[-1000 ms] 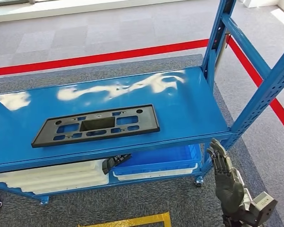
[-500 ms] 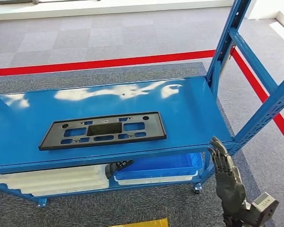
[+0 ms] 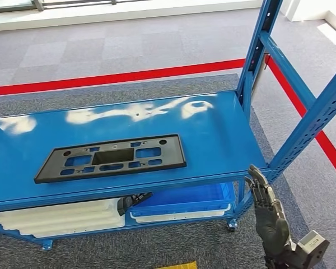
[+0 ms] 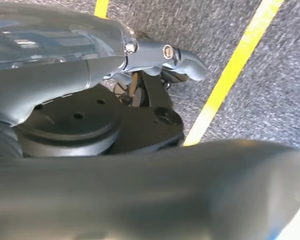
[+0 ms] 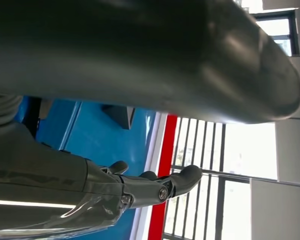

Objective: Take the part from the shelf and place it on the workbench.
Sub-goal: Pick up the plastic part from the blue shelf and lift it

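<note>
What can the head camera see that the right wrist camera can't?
The head view alone shows the whole flat black part lying on the top of the blue shelf, the blue bin and white tray below it, and grey carpet. The right wrist view alone shows bright windows. Both show the right hand, empty with fingers apart, near the shelf's corner, the blue shelf itself and the red line on the floor.

Black part (image 3: 111, 157) flat on blue shelf (image 3: 217, 134)
</note>
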